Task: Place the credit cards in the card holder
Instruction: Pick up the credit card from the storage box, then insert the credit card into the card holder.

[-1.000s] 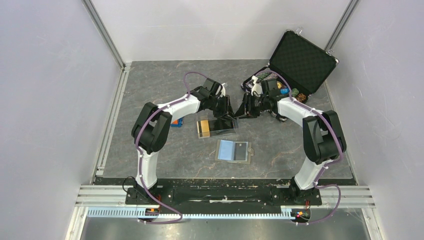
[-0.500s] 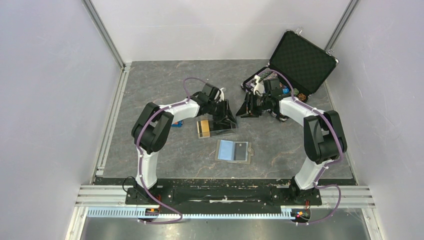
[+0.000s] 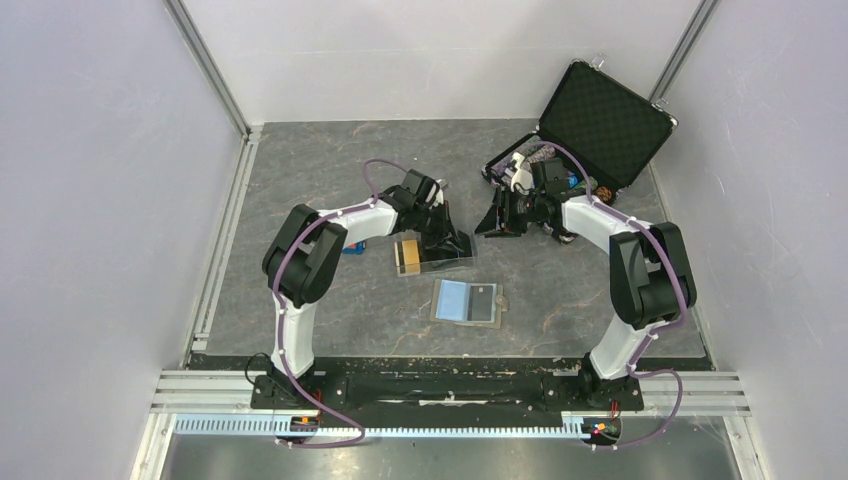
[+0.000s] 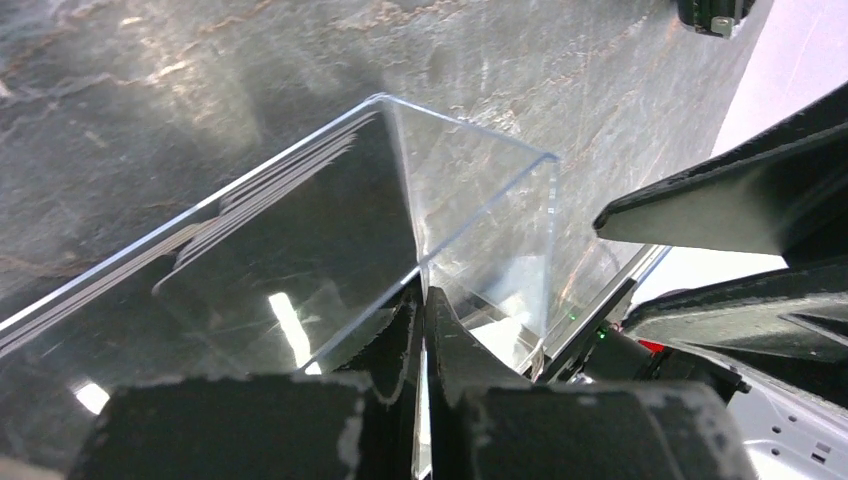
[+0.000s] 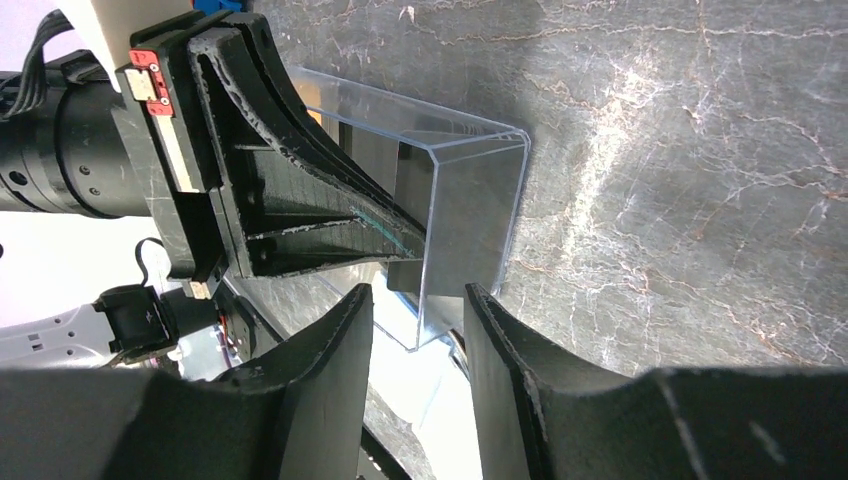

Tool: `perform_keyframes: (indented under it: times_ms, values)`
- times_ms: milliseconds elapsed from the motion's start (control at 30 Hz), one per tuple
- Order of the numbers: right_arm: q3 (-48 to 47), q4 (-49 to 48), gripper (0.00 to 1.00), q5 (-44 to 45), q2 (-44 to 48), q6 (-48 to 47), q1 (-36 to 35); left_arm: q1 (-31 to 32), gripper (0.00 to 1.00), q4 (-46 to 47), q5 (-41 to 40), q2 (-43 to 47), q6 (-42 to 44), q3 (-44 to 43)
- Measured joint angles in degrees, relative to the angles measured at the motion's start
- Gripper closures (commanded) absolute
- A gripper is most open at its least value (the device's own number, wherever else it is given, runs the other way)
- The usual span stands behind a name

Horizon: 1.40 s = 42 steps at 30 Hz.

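Now the left gripper (image 4: 421, 298) sits inside the clear tray (image 4: 487, 215), its jaws newly pinched almost shut beside the black credit cards (image 4: 280, 250); whether on a card or the wall, I cannot tell. The right gripper (image 5: 418, 300) hovers by the tray, half open and empty. The card holder (image 3: 467, 301) lies open at lower centre, awaiting a card.

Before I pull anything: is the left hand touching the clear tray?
Touching. The left wrist view shows the left hand pinched shut against an upright wall of the clear tray.

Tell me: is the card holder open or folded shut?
Open: the card holder lies spread flat, its pale blue inside facing up.
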State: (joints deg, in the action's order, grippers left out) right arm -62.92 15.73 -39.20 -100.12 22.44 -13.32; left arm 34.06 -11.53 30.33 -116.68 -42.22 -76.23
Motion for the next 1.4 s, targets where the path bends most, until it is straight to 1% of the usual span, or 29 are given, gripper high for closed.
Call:
perform_keyframes:
  times_ms: [67, 167, 300, 367, 467, 567, 667, 833, 1000, 1167, 1267, 1367, 1400]
  values:
    - [0.0, 0.0, 0.58, 0.0, 0.1, 0.0, 0.1, -0.2, 0.98, -1.2, -0.4, 0.0, 0.0, 0.0]
    - [0.0, 0.0, 0.53, 0.0, 0.5, 0.0, 0.3, -0.3, 0.98, -3.5, -1.7, 0.0, 0.2, -0.6]
    - [0.0, 0.0, 0.43, 0.0, 2.5, -0.1, 1.0, -0.2, 0.98, -7.2, -4.8, 2.0, 1.7, -1.5]
    - [0.0, 0.0, 0.38, -0.3, 3.6, -0.3, 1.2, -0.2, 0.98, -9.6, -6.5, 4.9, 2.9, -1.5]
    - [0.2, 0.0, 0.34, -1.4, 5.8, -1.1, 1.6, -0.2, 0.98, -11.4, -7.8, 10.6, 4.3, -1.5]
    - [1.9, -0.1, 0.31, -2.7, 9.0, -2.0, 2.0, -0.2, 0.98, -11.2, -7.8, 16.6, 4.9, -0.9]
    - [5.2, -0.3, 0.29, -4.1, 12.6, -2.8, 2.3, -0.2, 0.98, -9.4, -6.7, 22.2, 5.0, 2.0]
    - [12.9, -3.1, 0.30, -8.7, 18.4, -2.3, 2.5, -0.2, 0.98, -2.3, 0.2, 28.3, 3.8, 11.4]
    - [24.5, -13.6, 0.30, -15.6, 24.3, 4.3, 2.4, 0.0, 0.98, 7.2, 7.5, 30.1, -1.2, 21.2]
    - [32.2, -25.9, 0.32, -20.0, 27.8, 13.2, 1.4, 1.7, 0.98, 16.6, 12.2, 30.2, -6.5, 26.1]
    - [34.6, -32.2, 0.38, -21.4, 29.0, 17.6, 0.5, 3.0, 0.98, 21.9, 13.6, 30.7, -9.4, 27.6]
    - [36.0, -37.6, 0.52, -22.1, 29.6, 21.5, -0.4, 4.1, 0.98, 25.4, 13.9, 31.3, -11.3, 28.2]
    - [36.3, -39.0, 0.60, -22.2, 29.7, 22.5, -0.5, 4.5, 0.97, 26.2, 13.9, 31.6, -11.8, 28.3]
